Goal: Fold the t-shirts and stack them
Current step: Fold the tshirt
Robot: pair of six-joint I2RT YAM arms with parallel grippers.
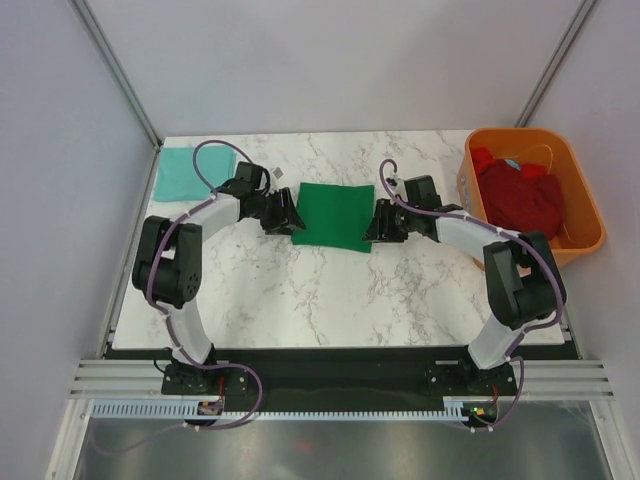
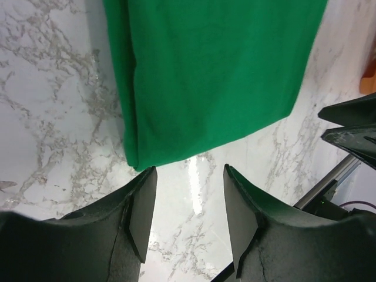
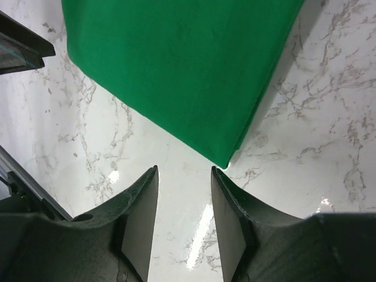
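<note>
Green t-shirt (image 1: 335, 213): folded into a flat rectangle, lying mid-surface between the two arms.
Left fingers (image 1: 292, 214): parted, gripping nothing, tips just off the shirt's left edge.
Right fingers (image 1: 381, 222): parted, empty, tips beside the shirt's right edge.
Pale teal t-shirt (image 1: 180, 172): folded flat, far left corner.
Dark red t-shirts (image 1: 522, 200): heaped in the orange tub (image 1: 588, 220), far right.
Surface (image 1: 300, 290): white marble pattern.

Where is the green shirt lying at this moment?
The green shirt lies folded at mid-table in the top view, between the left gripper and the right gripper, with the orange tub farther right.
</note>
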